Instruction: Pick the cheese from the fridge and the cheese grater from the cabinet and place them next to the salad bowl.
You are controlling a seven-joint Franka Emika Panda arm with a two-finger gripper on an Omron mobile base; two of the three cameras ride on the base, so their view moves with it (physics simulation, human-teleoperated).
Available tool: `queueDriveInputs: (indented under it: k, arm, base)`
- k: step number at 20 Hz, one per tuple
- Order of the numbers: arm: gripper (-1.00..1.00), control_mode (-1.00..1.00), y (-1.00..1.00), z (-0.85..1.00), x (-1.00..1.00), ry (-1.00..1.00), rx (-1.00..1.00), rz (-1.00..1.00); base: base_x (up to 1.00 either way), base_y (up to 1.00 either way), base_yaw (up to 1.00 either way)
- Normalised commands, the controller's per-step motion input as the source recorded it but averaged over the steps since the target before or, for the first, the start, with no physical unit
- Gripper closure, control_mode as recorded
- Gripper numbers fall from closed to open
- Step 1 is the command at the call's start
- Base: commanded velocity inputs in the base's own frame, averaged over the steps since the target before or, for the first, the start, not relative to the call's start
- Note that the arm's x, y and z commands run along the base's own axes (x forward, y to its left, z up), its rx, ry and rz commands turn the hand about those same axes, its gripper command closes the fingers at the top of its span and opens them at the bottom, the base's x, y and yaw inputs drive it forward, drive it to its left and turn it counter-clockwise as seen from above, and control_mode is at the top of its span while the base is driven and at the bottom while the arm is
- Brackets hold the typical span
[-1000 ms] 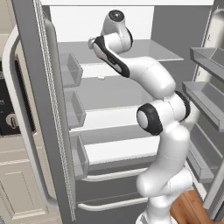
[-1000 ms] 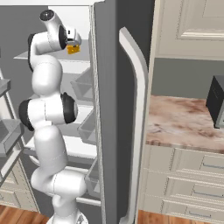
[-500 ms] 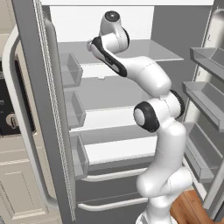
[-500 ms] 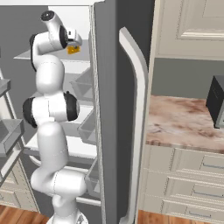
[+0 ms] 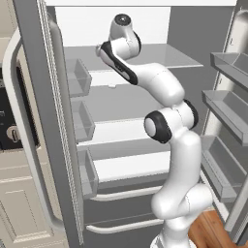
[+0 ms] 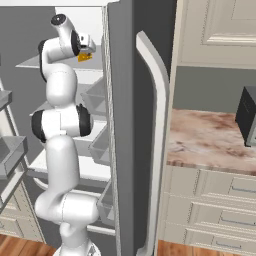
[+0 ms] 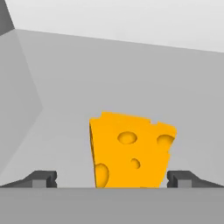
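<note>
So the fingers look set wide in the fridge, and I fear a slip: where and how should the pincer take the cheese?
Grip the cheese low across its two side faces, coming straight on from its holed front. It stands upright between the open pincer tips, and it narrows toward the bottom, so a low, centred pinch probably holds best.

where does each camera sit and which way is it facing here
Left base view: behind the arm to its left, facing into the open fridge; the white arm rises from the lower right to the top shelf.
Right base view: behind to its right, facing the fridge door edge and a marble counter; the arm rises at left, with the cheese at the gripper.
Hand view: on the hand, looking along the gripper; fingertips flank the cheese, apart from it.
Shared: both base views show arm and fridge; right base and hand views share the cheese.
</note>
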Motion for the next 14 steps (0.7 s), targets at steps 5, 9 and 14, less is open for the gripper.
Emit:
queueDriveInputs:
  k: [5, 9, 14]
  arm:
    - [1.00, -1.00, 0.01, -0.15, 0.00, 0.08, 0.00, 0.00]
    - [1.00, -1.00, 0.00, -0.24, -0.02, 0.05, 0.00, 0.00]
    - [1.00, -1.00, -0.01, -0.32, -0.08, 0.00, 0.00, 0.00]
  base:
    - [0.00, 0.00, 0.00]
    - [0.00, 0.00, 0.00]
    - [0.00, 0.00, 0.00]
